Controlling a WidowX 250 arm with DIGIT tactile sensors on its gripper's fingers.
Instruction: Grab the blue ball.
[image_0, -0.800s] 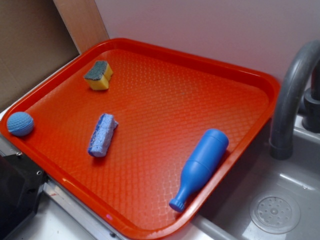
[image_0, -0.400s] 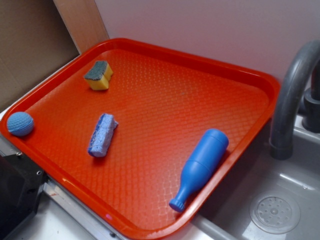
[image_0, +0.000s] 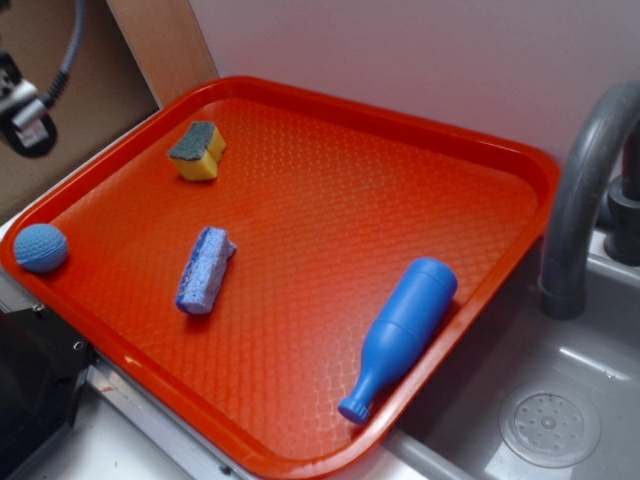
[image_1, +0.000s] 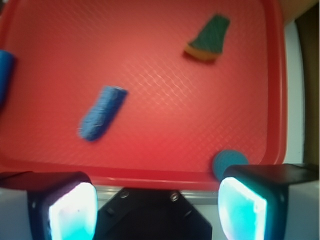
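Note:
The blue ball (image_0: 40, 248) is small, round and knitted, and lies in the left corner of the red tray (image_0: 400, 170). In the wrist view the ball (image_1: 227, 160) sits by the tray's near rim, partly hidden behind my right finger (image_1: 245, 210). My gripper (image_1: 157, 210) is open and empty, with its jaws wide apart above the tray's near edge, short of the ball. In the exterior view only a piece of my arm with a cable (image_0: 25, 110) shows at the top left.
A yellow sponge with a green top (image_0: 197, 150) lies at the tray's back left. An oblong blue scrubby sponge (image_0: 205, 270) lies mid-left and a blue plastic bottle (image_0: 400, 335) at the front right. A grey faucet (image_0: 580, 190) and sink drain (image_0: 550, 428) are to the right. A black block (image_0: 30, 385) stands below the ball.
Part of my arm has come into the exterior view at the top left. The things on the tray have not moved.

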